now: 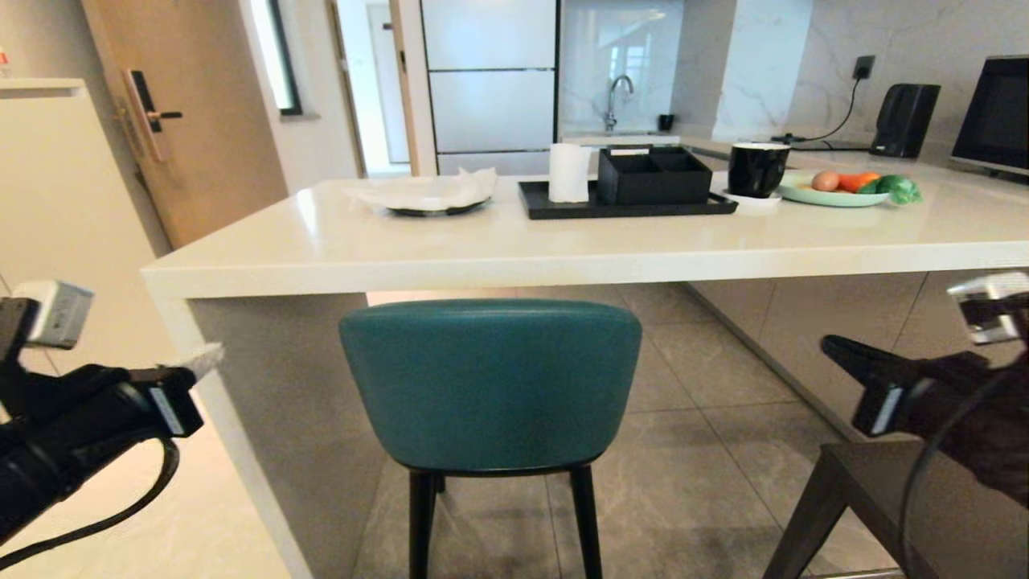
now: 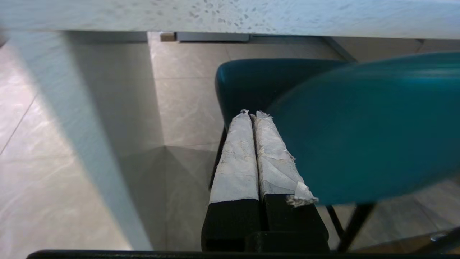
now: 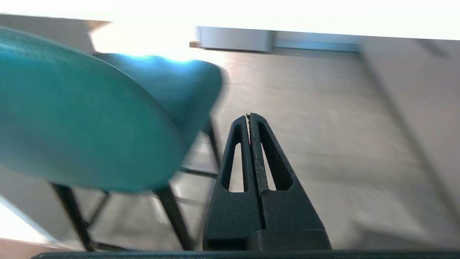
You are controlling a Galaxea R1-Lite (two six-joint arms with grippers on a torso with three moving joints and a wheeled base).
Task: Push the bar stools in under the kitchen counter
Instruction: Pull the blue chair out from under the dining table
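My left gripper (image 1: 205, 359), fingers pressed together and empty, hovers beside the counter's side panel. The teal stool (image 1: 490, 384) stands between my arms, its back just outside the kitchen counter (image 1: 563, 249) edge. My right gripper (image 1: 832, 346), likewise closed and empty, hangs above the grey stool (image 1: 884, 507).

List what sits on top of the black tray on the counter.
On the black tray stand a white paper roll and a black divided box. The box's compartments look dark; whether they hold anything cannot be told.
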